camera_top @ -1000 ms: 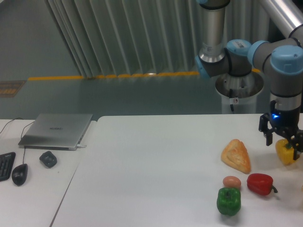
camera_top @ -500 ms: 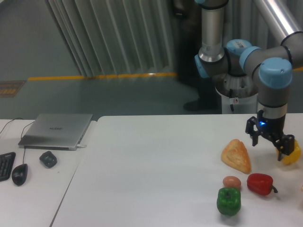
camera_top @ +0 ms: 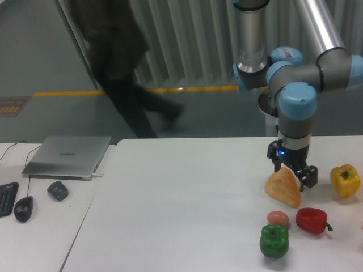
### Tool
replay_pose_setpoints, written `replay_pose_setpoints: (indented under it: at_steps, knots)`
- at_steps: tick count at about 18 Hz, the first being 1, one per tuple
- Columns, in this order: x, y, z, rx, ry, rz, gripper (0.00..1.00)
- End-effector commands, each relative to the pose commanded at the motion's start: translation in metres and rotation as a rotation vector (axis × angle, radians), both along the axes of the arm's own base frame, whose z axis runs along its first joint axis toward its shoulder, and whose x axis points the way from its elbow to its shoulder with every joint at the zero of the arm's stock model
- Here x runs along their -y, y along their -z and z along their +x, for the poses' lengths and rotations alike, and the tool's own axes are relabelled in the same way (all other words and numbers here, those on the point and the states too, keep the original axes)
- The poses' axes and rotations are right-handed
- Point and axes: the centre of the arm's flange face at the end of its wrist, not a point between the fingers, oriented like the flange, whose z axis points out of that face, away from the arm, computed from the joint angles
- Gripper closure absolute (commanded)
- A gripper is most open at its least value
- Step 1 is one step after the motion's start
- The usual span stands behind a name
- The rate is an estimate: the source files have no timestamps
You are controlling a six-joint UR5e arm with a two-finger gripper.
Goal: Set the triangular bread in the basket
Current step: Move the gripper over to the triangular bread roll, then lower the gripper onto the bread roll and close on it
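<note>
- End effector (camera_top: pixel 292 173) positioned directly above the triangular bread (camera_top: pixel 283 187), fingers spread apart astride its upper tip; nothing gripped.
- Bread lies on the white table (camera_top: pixel 187 198), right side.
- Nearby: yellow pepper (camera_top: pixel 345 180) to the right; brown egg (camera_top: pixel 277 218), red pepper (camera_top: pixel 311 220), green pepper (camera_top: pixel 274 241) in front.

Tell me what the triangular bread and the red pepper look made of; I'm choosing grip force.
The triangular bread looks matte, with a golden-brown, mostly smooth crust, so possibly real or foam; the picture can't settle it. The red pepper is smooth and evenly glossy, which suggests a plastic replica, though that is uncertain.
</note>
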Motion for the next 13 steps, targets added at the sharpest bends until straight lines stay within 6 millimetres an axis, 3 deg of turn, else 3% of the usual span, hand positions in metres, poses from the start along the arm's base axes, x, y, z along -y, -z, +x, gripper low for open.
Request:
replay_pose_setpoints:
  at_steps: [8,13]
  knots:
    - [-0.006,0.025,0.007,-0.054,0.077,-0.108,0.0]
    - [-0.01,0.027,0.013,-0.066,0.133,-0.123,0.0]
